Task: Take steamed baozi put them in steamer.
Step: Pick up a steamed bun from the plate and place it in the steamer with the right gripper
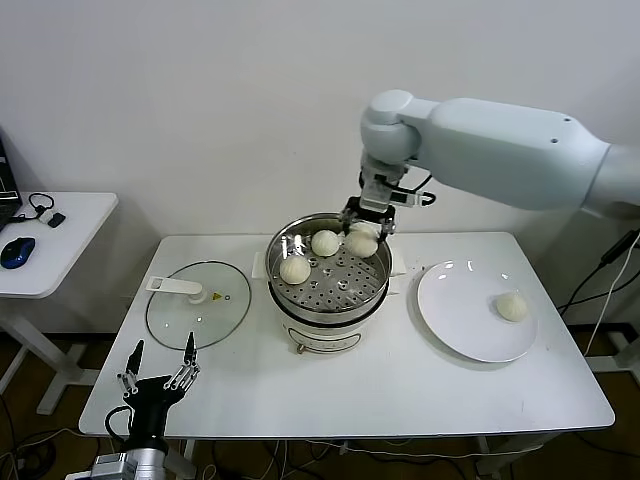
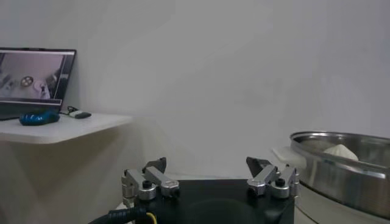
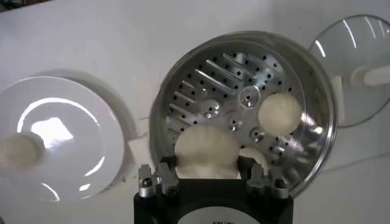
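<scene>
The steel steamer (image 1: 328, 305) stands mid-table on its white base. Two baozi (image 1: 325, 242) (image 1: 295, 269) lie on its perforated tray. My right gripper (image 1: 364, 232) hangs over the steamer's far right side, shut on a third baozi (image 1: 361, 244) held just above the tray. In the right wrist view the held baozi (image 3: 207, 151) sits between the jaws of the right gripper (image 3: 207, 173), over the tray of the steamer (image 3: 324, 122), with another baozi (image 3: 280, 112) beyond. A fourth baozi (image 1: 512, 306) lies on the white plate (image 1: 455, 310).
The glass lid (image 1: 197, 303) with its white handle lies flat left of the steamer. My left gripper (image 1: 160, 368) is parked, open and empty, at the table's front left corner; it also shows in the left wrist view (image 2: 207, 167). A side table with a blue mouse (image 1: 17, 251) stands far left.
</scene>
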Controlling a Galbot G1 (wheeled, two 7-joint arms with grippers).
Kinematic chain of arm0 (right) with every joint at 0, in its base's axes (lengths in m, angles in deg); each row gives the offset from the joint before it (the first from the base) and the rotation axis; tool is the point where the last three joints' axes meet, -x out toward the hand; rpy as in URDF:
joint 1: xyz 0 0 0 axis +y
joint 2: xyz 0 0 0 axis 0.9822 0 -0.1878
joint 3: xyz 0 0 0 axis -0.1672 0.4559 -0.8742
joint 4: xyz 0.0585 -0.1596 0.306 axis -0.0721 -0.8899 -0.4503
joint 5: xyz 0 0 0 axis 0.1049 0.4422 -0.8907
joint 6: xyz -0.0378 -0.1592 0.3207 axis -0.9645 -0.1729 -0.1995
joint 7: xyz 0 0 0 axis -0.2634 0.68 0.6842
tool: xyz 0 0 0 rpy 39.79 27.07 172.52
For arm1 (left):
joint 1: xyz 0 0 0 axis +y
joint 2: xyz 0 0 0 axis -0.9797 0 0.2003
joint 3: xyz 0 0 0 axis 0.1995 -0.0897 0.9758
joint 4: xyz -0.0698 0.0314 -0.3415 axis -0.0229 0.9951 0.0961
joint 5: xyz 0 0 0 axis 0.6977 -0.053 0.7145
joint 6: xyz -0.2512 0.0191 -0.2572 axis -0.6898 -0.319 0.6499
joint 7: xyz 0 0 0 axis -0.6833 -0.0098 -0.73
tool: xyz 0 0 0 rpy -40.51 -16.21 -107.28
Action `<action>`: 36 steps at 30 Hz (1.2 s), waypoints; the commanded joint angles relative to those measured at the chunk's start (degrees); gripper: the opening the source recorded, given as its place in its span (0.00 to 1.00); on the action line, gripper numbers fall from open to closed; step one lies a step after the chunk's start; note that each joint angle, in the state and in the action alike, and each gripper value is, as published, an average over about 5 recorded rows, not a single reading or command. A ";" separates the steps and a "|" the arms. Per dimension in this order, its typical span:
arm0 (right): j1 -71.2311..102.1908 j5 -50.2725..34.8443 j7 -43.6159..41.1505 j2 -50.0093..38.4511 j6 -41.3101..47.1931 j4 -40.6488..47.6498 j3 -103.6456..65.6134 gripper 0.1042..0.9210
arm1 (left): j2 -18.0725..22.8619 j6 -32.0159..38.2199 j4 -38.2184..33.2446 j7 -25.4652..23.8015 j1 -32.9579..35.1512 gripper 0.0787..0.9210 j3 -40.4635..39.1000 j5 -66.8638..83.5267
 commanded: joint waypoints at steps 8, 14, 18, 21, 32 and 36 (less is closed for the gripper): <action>9.27 8.63 0.42 6.83 -3.74 2.13 -2.54 0.72 | -0.07 0.19 0.02 0.01 0.51 0.88 0.07 0.01; 11.30 9.87 0.44 6.80 -3.97 1.42 -2.86 0.72 | -0.04 0.22 0.03 0.04 0.67 0.88 0.14 0.09; 12.24 10.46 0.52 7.00 -4.08 1.31 -3.05 0.72 | 0.00 0.19 0.02 0.05 0.64 0.88 0.14 0.10; 13.09 11.27 0.53 7.35 -4.36 1.59 -3.61 0.72 | 0.03 0.17 0.02 0.05 0.65 0.88 0.13 0.11; 14.37 11.25 0.55 7.86 -4.30 1.59 -3.81 0.71 | -0.03 0.15 0.08 0.06 0.81 0.88 0.28 0.36; 14.42 11.04 0.55 7.84 -4.21 1.57 -3.74 0.71 | -0.06 0.16 0.11 0.06 0.82 0.88 0.33 0.42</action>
